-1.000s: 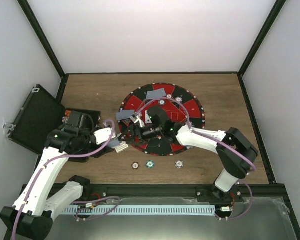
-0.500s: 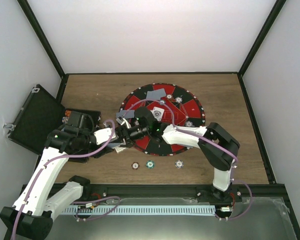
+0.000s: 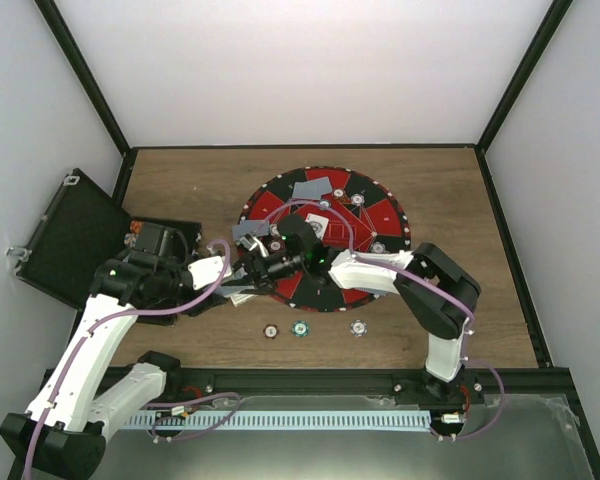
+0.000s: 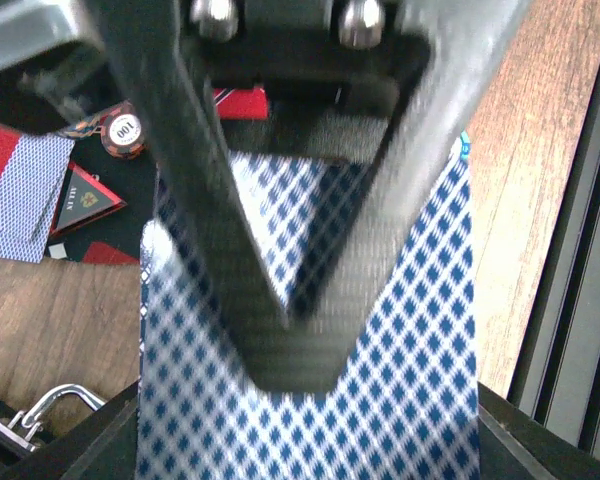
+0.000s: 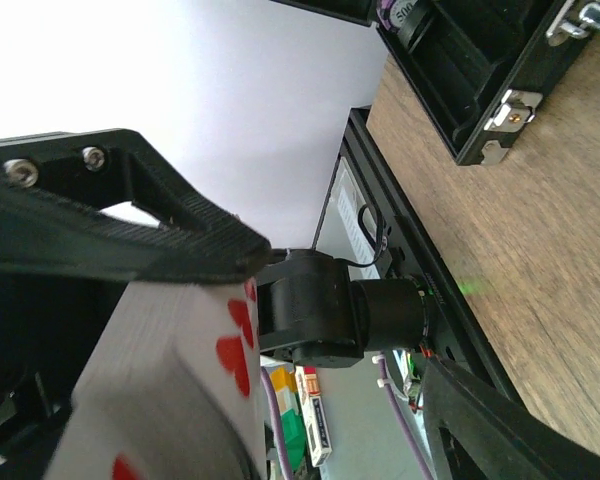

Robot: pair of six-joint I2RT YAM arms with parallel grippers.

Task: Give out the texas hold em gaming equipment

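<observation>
So the left gripper point(image 4: 292, 325) has its fingers point(image 4: 205, 240) clamped on both sides of the deck of cards point(image 4: 390, 400). The blue-checked backs lie between the fingertips, so the deck is firmly held. The right gripper point(image 3: 260, 264) is right up against that deck. In its wrist view the upper finger point(image 5: 130, 245) sits on the stack's edge, with a red-hearts face just under it, while the lower finger point(image 5: 500, 430) is well apart. So those jaws are still gaping around the cards, not clamped. Beyond the left fingertips, a chip marked 100 point(image 4: 125, 128) and a loose card point(image 4: 25, 195) lie on the round mat point(image 3: 380, 215). Three more chips point(image 3: 300, 327) sit on the wood, nearer the arm bases than either gripper. The black case point(image 3: 65, 235) lies open behind the left wrist.
</observation>
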